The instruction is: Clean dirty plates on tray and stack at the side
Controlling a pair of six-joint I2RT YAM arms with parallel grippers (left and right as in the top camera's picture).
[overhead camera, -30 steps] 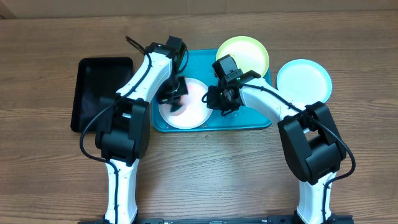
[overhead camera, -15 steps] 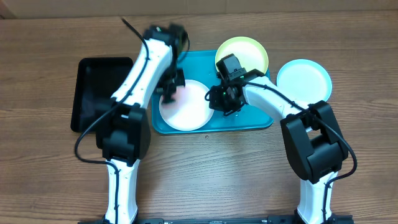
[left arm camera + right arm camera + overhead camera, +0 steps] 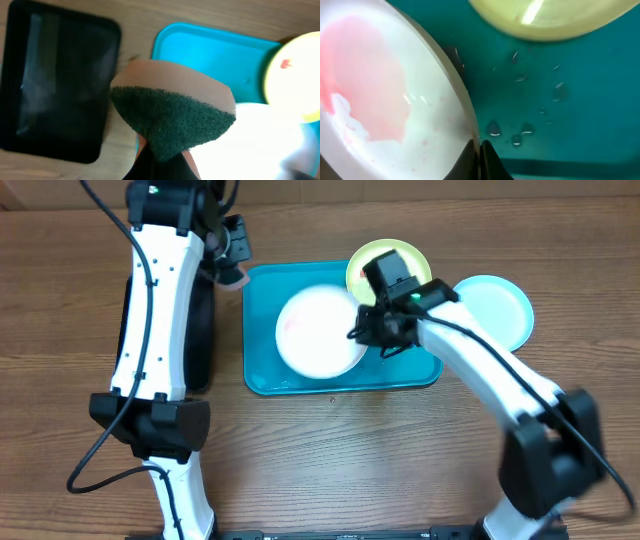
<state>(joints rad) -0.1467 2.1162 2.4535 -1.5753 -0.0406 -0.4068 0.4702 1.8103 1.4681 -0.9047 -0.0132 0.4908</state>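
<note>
The right end effector (image 3: 479,152) pinches the white plate (image 3: 318,332) by its thin rim, above the tray (image 3: 262,300). It looks wet, so it could slip and fall. The left end effector (image 3: 233,268) squeezes a sponge (image 3: 172,117).

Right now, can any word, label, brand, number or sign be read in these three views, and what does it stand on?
None: no text shows in any view.
The white plate, yellow-green plate, pale blue plate, blue tray, black tray and sponge are all unmarked.
The red fleck on the yellow-green plate is a blurred smear, not a sign.
</note>
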